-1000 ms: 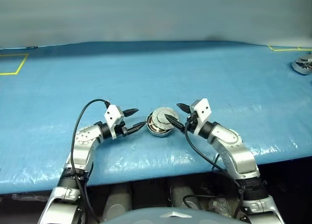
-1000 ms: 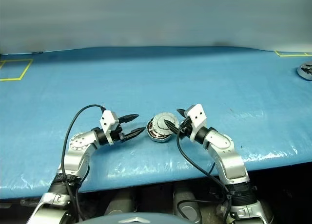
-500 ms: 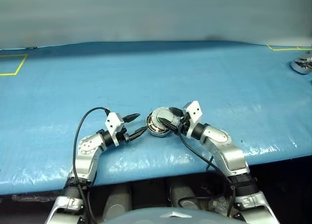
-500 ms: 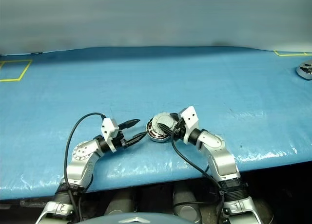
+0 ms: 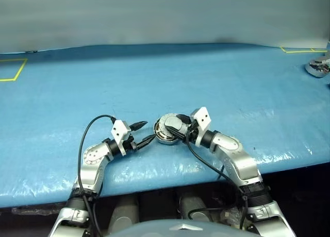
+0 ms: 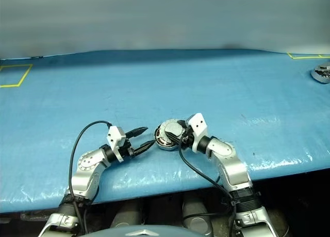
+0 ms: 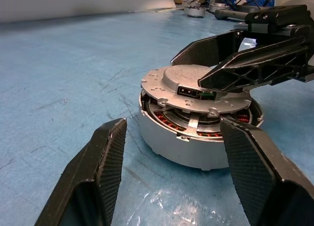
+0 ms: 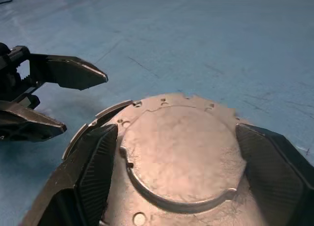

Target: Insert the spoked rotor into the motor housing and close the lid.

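Near the front edge of the blue mat (image 5: 216,77), the right gripper (image 5: 179,128) sits over the motor: fingers spread wide, one on each side of the lid (image 7: 196,91). In the right wrist view both pads flank the raised centre of the lid; can't tell whether they actually touch it. In the left wrist view one right finger (image 7: 255,64) lies across the lid top, the other shows behind it.

Lid: flat silver-grey disc, notched rim, small holes near the edge, raised round centre plate with a small dark connector slot on its side. It sits on top of the motor housing (image 7: 186,147) but tilted, with a gap under it on the side facing the left gripper. Through that gap: silver spokes and copper-brown windings inside the cup. Can't make out the rotor's black rim clearly.

Housing: shallow round cup, plain grey outer wall, resting flat on the mat.

Left gripper (image 5: 146,132): fingers apart, holding nothing, pointed roughly level at the housing from the robot's left. Tips sit just beside the housing wall, not touching.

Further out: another silver round part (image 5: 318,67) near the far right corner of the mat, well apart, and yellow tape lines (image 5: 15,72) at the far left.
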Robot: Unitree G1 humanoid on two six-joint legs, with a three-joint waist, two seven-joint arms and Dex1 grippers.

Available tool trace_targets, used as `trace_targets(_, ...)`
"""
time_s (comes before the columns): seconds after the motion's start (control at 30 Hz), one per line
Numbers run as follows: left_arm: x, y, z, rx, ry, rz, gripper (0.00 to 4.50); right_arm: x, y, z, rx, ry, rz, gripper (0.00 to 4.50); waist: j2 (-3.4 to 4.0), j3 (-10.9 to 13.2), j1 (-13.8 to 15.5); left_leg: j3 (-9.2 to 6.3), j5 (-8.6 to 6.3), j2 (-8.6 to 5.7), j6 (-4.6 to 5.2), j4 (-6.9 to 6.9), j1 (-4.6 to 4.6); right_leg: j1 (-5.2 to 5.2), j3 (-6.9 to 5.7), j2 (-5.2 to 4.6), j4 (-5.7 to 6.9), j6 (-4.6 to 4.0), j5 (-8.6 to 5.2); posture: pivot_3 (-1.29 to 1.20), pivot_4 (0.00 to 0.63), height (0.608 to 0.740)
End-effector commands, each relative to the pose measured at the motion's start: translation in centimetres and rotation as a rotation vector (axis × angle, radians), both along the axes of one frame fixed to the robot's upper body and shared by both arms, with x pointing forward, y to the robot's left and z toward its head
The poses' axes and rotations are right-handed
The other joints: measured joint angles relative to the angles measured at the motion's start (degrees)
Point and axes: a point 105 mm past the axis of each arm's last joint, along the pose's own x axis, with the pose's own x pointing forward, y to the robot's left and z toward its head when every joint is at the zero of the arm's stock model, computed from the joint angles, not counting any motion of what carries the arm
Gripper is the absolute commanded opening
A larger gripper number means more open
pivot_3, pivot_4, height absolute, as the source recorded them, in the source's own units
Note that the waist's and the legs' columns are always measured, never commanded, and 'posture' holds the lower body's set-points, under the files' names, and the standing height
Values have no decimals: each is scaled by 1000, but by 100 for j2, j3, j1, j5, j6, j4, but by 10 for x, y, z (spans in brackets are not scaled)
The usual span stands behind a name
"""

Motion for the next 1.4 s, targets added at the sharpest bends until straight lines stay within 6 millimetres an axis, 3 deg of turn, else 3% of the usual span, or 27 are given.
trace_targets(0.03,0,-1,6,-6,-37,-4,3215,-1,4,-4,-26,-8,14,4462,0,0,0,0,0,0,0,0,0,0,0,0,0,0,0,0,150,740)
trace_targets(0.27,1,0,5,1,-39,1,3215,3,4,-8,-15,17,-19,4462,0,0,-4,0,0,0,0,0,0,0,0,0,0,0,0,0,150,740)
trace_targets(0.37,1,1,4,12,-41,3,3215,4,3,-8,-11,22,-24,3887,-1,0,-1,0,0,0,0,0,1,1,0,0,0,0,0,0,150,740)
trace_targets(0.43,0,1,3,16,-40,2,3215,3,7,-1,19,23,-23,3264,0,0,-1,0,0,0,0,0,1,1,0,0,0,0,0,0,150,740)
trace_targets(0.63,-2,-1,0,18,-29,-1,3215,0,15,15,-15,-11,-10,3240,0,0,-2,0,0,0,0,-1,-1,-1,0,0,0,0,0,0,150,740)
trace_targets(0.9,-7,1,-11,58,-6,-2,3215,0,16,22,-197,-77,-80,3240,0,0,4,-1,0,0,0,-9,-8,-11,-1,0,-3,-4,-3,0,150,740)
trace_targets(1.07,-7,1,-12,53,1,5,3215,-5,27,31,-221,-106,-86,3240,-1,0,0,0,0,0,0,-7,-9,-12,-1,-1,-3,-4,-3,0,150,740)
trace_targets(1.4,-10,-5,-17,52,21,1,3215,-15,40,38,-115,45,-120,3240,-1,0,0,-2,0,2,0,-11,-18,-23,-3,-1,-1,-6,-4,0,150,740)
